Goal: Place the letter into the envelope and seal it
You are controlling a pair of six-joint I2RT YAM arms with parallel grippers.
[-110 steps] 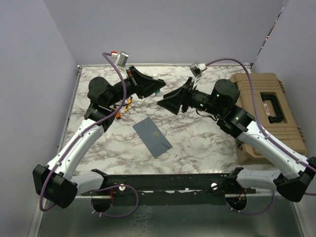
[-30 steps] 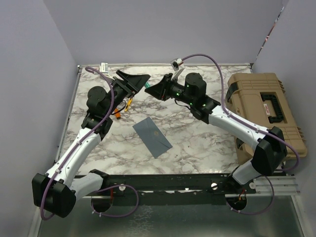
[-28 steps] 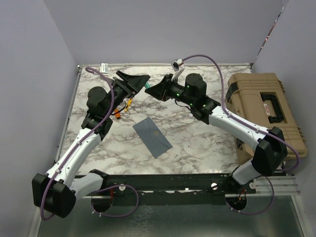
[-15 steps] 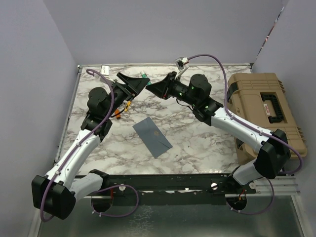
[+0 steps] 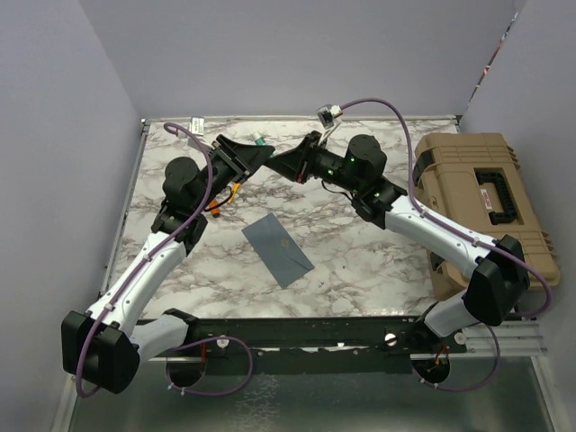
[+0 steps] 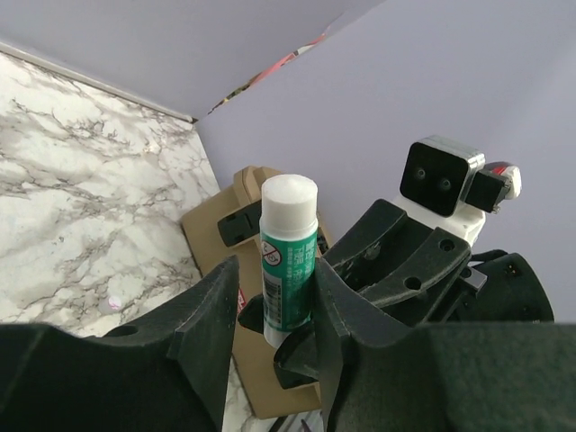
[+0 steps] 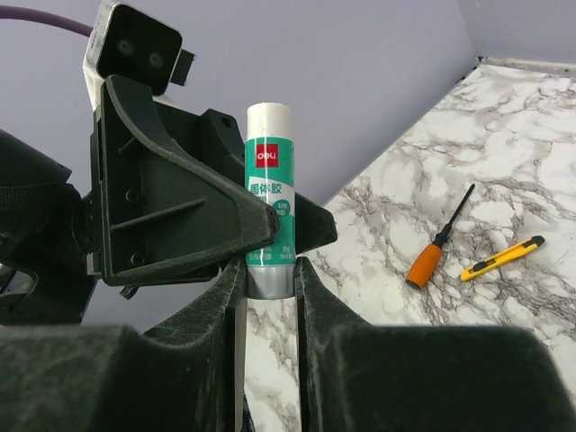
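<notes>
The grey-blue envelope [image 5: 277, 250] lies flat at the table's middle, flap down. The letter is out of view. Above the table's back, both grippers meet tip to tip around a green-and-white glue stick [image 5: 260, 141]. My right gripper [image 7: 268, 279] is shut on the grey base of the glue stick [image 7: 270, 198]. My left gripper [image 6: 270, 288] straddles the upper body of the glue stick [image 6: 288, 261]. One of its jaws touches the tube, and a narrow gap shows beside the other. In the top view the left gripper [image 5: 261, 153] faces the right gripper [image 5: 277, 162].
A tan hard case [image 5: 486, 202] stands along the table's right edge. An orange-handled screwdriver [image 7: 432, 256] and a yellow utility knife [image 7: 499, 258] lie on the marble at back left, under the left arm. Purple walls close in the back and sides.
My left jaws have narrowed around the glue stick. Both grippers, a little apart a few seconds ago, have come together and drifted slightly left.
</notes>
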